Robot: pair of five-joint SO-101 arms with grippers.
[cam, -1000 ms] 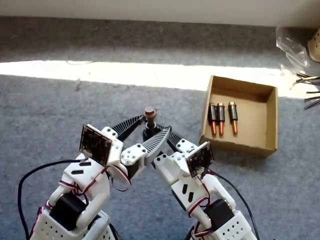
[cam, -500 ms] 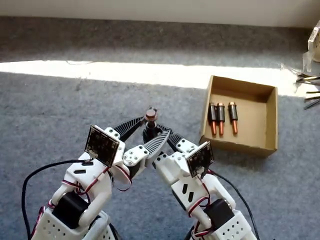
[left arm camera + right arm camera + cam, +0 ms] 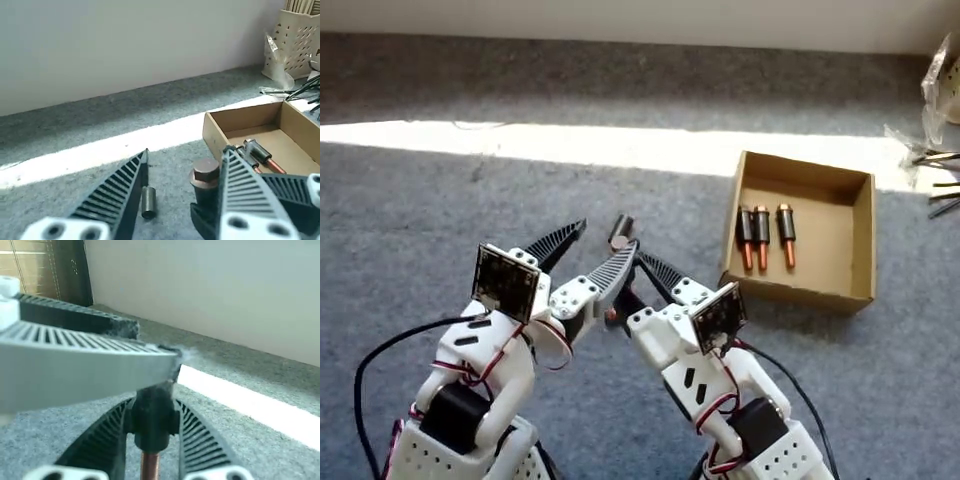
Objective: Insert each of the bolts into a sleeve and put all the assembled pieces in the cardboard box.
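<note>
Bolt (image 3: 204,172) and sleeve (image 3: 152,432) sit together in the right claw (image 3: 153,412). Its two ribbed fingers are closed narrowly on the dark sleeve from either side. The bolt's copper shank pokes out of the sleeve on the wrist side of the claw, and its six-sided head stands out past the fingertips on the far side.

The left claw (image 3: 186,152) is spread wide and holds nothing. The bolt head stands in the gap between its fingers, close against the finger nearer the cardboard box; whether the two touch cannot be told. That finger (image 3: 75,372) crosses just beyond the right claw's tips, so the two claws overlap at the bolt.

A short dark cylinder (image 3: 147,200) lies loose on the grey carpet (image 3: 420,220). It is just inside the left claw's other finger and apart from the bolt head.

The cardboard box (image 3: 800,290) lies on the carpet to the outer side of the right claw, near it but not touching, with its open top up. Three assembled pieces (image 3: 763,237) lie side by side along the box floor, against the wall closest to the claws, dark sleeves at one end and copper shanks at the other.
</note>
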